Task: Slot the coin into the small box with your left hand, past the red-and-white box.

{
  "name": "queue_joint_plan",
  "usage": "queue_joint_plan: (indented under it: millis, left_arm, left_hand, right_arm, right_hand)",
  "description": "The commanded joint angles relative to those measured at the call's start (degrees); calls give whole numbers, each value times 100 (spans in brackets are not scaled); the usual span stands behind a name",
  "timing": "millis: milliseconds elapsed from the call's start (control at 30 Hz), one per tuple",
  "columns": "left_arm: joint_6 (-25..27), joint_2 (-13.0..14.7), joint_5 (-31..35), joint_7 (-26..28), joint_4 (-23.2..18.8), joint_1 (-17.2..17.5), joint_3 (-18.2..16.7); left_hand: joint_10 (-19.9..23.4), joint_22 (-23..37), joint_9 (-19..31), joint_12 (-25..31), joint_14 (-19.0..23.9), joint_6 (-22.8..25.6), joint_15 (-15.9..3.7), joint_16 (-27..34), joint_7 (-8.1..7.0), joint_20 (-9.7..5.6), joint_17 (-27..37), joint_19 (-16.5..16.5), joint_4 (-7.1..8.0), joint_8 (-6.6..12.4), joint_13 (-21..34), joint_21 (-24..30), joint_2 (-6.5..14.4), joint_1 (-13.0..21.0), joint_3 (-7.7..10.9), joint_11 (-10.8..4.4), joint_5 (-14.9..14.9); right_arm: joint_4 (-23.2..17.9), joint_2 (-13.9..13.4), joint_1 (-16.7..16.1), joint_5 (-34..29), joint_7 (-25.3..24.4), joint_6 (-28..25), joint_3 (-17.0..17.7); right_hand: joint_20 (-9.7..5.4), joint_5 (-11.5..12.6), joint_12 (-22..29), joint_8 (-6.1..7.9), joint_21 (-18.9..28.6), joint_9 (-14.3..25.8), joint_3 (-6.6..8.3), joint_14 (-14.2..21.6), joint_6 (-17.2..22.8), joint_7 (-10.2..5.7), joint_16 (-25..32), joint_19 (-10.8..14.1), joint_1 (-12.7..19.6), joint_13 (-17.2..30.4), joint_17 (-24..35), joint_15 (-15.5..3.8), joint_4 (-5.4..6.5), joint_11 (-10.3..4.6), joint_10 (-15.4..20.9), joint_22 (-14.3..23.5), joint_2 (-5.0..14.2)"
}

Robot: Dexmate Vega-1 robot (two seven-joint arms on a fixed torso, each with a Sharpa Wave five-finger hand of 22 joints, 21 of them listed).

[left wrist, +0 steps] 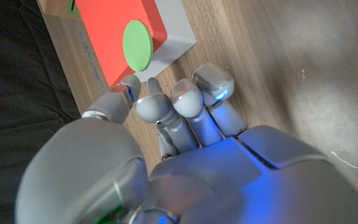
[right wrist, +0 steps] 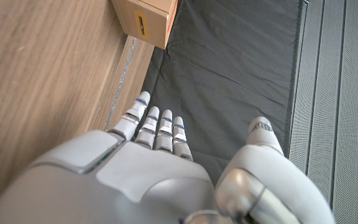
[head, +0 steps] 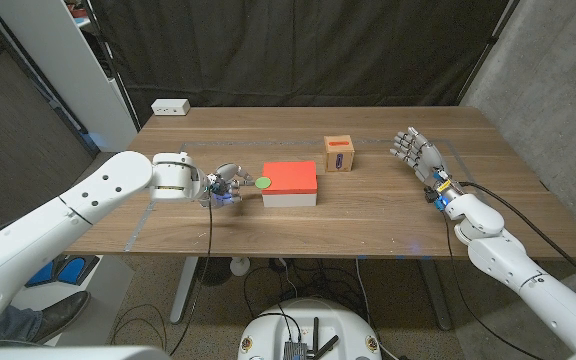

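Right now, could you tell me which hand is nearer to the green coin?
Left. The left hand holds the green coin at its fingertips, by the red-and-white box; the right hand waits open across the table.

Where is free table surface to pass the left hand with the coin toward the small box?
Bare wood runs along the near edge of the table, in front of the red-and-white box, and between the small box and the right hand. It is crowded where the left hand holds the green coin beside the red-and-white box.
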Motion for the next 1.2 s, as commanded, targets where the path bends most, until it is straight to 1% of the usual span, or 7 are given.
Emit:
queue_joint_plan:
  millis: [33,333,633,867,1133,1200]
  left_arm:
    - [-33,62,-26,132,-111,10,55]
    - [21,-3,-24,298,-130,-127,169]
    - [122,-105,6,316,-76,-280,304]
    - [102,-119,-4,427,-120,-278,322]
    - [179,-181,-58,615,-95,-387,423]
    - [178,-191,-49,556,-71,-394,434]
  left_hand:
    - [34,4,9,-21,-17,-2,2,16,24,-208,24,22,2,36,24,46,24,-36,38,0,7]
    - [26,4,1,-24,-26,-24,2,13,23,-209,21,9,-3,58,35,45,39,-26,52,0,10]
    - [20,2,-11,-41,-24,-19,4,22,36,-207,15,10,2,89,32,54,51,-25,39,-1,4]
    - [1,1,-21,-74,-44,-27,3,3,31,-208,-5,-6,0,113,7,52,68,-9,48,0,8]
    - [36,-5,-24,-43,-34,-19,5,20,25,-209,1,1,-5,146,47,54,81,12,39,-1,9]
    - [16,-2,-29,-62,-52,-20,3,3,28,-207,-18,-1,1,152,32,53,83,5,35,-1,8]
  right_arm:
    - [-118,-61,-147,8,-92,-3,62]
    - [-113,-86,-172,7,-61,9,74]
    - [-119,-83,-201,38,-57,17,97]
    - [-94,-73,-238,65,-56,60,131]
    - [-27,-35,-267,126,-26,105,162]
    - [-21,-31,-271,136,-17,110,165]
  right_hand:
    - [34,7,7,31,-30,19,-27,55,63,82,27,22,-9,3,10,-13,-15,-6,64,25,32]
    - [43,7,5,28,-47,19,-29,57,67,78,25,24,-13,1,4,-8,-16,4,68,25,34]
    - [50,8,6,27,-69,19,-30,61,76,76,23,28,-15,0,-4,-1,-18,1,81,26,38]
    - [50,9,5,24,-79,19,-30,62,75,77,22,37,-15,-1,-8,-2,-19,-1,85,27,42]
    - [47,9,5,21,-98,19,-31,66,78,75,20,44,-18,-2,-15,-1,-21,10,95,28,45]
    - [49,9,5,20,-102,19,-31,66,80,74,20,45,-18,-2,-17,1,-22,13,98,28,45]
